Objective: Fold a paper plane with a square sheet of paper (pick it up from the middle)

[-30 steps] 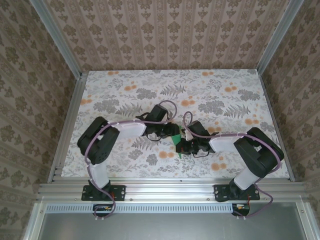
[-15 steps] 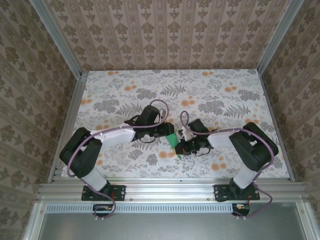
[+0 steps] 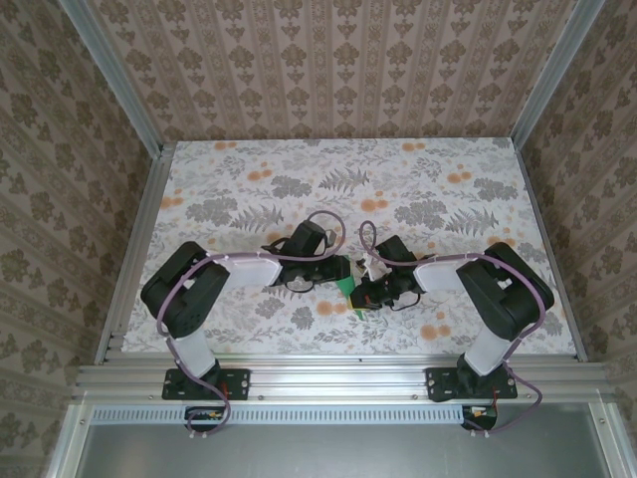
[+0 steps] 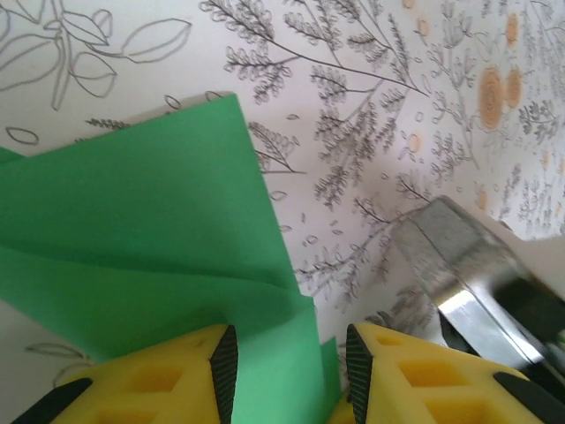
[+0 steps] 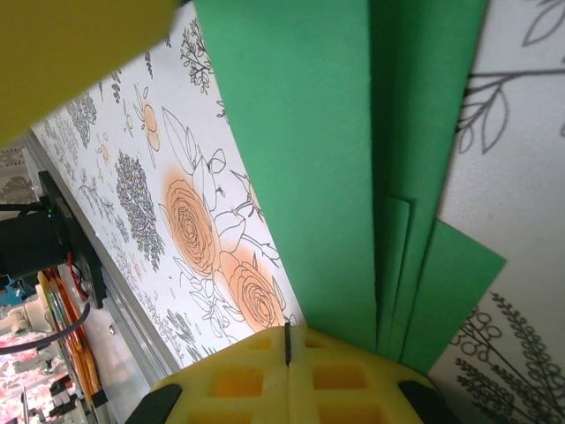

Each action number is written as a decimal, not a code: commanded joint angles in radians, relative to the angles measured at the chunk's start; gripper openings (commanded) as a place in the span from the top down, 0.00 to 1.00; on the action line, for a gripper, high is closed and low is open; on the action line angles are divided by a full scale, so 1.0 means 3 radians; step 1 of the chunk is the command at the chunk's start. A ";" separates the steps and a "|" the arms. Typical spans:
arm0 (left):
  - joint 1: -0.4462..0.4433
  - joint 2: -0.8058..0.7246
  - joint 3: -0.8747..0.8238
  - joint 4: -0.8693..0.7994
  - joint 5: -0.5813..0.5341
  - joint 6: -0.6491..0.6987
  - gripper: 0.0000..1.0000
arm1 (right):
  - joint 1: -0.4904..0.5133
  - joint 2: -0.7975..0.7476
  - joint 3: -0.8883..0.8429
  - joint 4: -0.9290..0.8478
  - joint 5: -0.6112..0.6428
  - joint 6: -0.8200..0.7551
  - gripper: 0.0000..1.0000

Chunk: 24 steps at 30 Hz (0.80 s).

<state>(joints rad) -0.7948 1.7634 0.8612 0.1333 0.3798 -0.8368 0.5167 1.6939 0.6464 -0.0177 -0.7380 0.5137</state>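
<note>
One green paper (image 4: 159,230) | left gripper (image 4: 287,353) parted astride it | right gripper (image 5: 287,340) clenched

Bright green paper (image 4: 132,238), folded in overlapping layers

Soft, even overhead light fell on the table (image 3: 249,169), shadows faint. Both wrist views were bright; the yellow fingers (image 4: 190,353) were blurred up close, a metal part (image 4: 450,256) glared, and thin shadows lined the folded green paper (image 5: 300,132).
</note>
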 commanded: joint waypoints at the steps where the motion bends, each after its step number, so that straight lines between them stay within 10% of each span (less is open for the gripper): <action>1: 0.0089 0.0110 0.0050 0.0183 -0.0055 0.0020 0.60 | -0.0020 0.0160 -0.0090 -0.0491 0.0225 -0.0074 0.95; 24: 0.0859 0.0320 0.0325 -0.0142 0.0272 0.0585 0.60 | -0.0018 0.0219 -0.0054 -0.0616 0.0246 -0.0079 0.95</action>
<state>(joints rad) -0.5713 1.8526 0.9287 0.1539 0.4492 -0.7300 0.5117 1.7088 0.6601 -0.0444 -0.7605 0.4992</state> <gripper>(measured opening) 0.401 0.050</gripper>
